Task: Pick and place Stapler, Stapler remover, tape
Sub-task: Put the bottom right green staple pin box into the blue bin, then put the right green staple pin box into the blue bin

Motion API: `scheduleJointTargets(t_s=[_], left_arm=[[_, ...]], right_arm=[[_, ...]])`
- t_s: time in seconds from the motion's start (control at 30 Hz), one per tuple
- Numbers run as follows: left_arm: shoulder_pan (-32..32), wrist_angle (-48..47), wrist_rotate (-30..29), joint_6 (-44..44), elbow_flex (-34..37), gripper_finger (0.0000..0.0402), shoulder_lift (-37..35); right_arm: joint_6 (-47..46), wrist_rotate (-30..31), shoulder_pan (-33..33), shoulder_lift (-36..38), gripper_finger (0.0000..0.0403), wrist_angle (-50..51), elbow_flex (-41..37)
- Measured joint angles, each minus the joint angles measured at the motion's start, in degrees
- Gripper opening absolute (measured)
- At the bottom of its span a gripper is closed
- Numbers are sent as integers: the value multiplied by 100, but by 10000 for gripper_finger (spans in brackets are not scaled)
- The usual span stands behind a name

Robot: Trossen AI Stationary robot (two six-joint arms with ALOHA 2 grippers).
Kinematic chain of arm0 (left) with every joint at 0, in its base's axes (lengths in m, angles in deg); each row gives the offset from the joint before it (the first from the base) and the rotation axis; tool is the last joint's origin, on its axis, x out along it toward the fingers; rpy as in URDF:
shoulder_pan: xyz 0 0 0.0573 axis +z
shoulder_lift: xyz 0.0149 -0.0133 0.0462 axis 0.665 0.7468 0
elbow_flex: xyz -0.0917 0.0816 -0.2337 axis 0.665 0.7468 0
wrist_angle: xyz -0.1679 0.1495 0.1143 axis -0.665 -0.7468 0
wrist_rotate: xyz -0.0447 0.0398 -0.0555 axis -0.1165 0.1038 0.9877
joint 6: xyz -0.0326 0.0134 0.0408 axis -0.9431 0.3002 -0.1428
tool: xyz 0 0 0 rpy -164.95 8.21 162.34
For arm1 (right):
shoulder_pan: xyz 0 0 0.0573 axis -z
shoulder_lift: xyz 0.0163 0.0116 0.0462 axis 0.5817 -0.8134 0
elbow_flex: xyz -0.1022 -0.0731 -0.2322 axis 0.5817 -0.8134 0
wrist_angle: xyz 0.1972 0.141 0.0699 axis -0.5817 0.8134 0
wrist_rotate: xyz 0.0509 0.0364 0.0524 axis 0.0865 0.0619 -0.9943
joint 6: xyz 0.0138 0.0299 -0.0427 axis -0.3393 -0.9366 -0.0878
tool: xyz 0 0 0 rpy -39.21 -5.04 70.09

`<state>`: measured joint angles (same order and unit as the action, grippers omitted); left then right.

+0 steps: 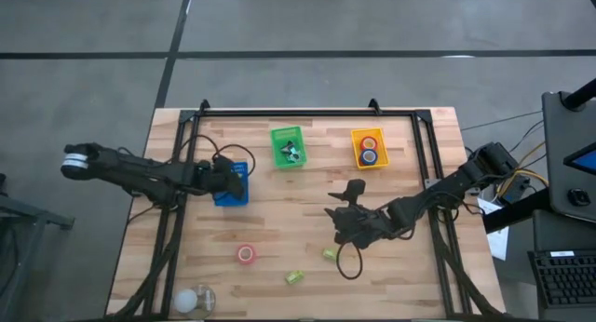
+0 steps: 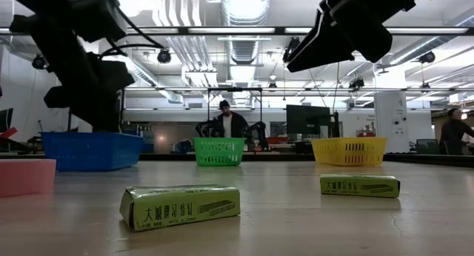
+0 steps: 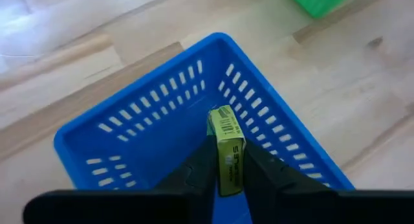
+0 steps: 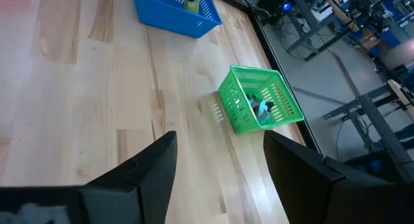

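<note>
Your left hand (image 3: 226,175) is clenched on a green staple box (image 3: 226,149) directly above the blue basket (image 3: 129,133), while your right hand (image 4: 220,159) hangs released above the counter (image 1: 279,220), a red tape roll (image 1: 246,254) lying, seemingly untouched, well apart from both.

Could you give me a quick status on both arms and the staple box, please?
Left claw shut on green box, over blue basket. Right claw open, empty, mid-table. Nothing in the way.
</note>
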<state>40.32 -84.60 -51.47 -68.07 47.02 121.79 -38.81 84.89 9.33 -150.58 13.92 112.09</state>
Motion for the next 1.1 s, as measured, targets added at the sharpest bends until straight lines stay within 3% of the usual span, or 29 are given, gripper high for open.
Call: scheduleJointTargets(t_s=[0.13,0.37,0.6,0.87,1.0,1.1], left_arm=[[152,87,80,-155,183,83,4],[266,91,-56,-58,96,127,-8],[259,155,-334,601,-450,169,-13],[-134,2088,-297,1521,-725,177,-18],[-307,2907,-295,1925,-725,177,-17],[-370,3209,-296,2090,-724,177,-8]], right_arm=[[-132,-110,0,0,224,2,-13],[-752,-854,2,0,228,36,-172],[-1516,-2200,-2,-3,226,40,-500],[-2399,-3731,-92,-5,234,-709,-870],[-2575,-3849,-329,-121,238,-1109,-1012],[-2931,-3596,-477,-333,243,-1161,-1011]])
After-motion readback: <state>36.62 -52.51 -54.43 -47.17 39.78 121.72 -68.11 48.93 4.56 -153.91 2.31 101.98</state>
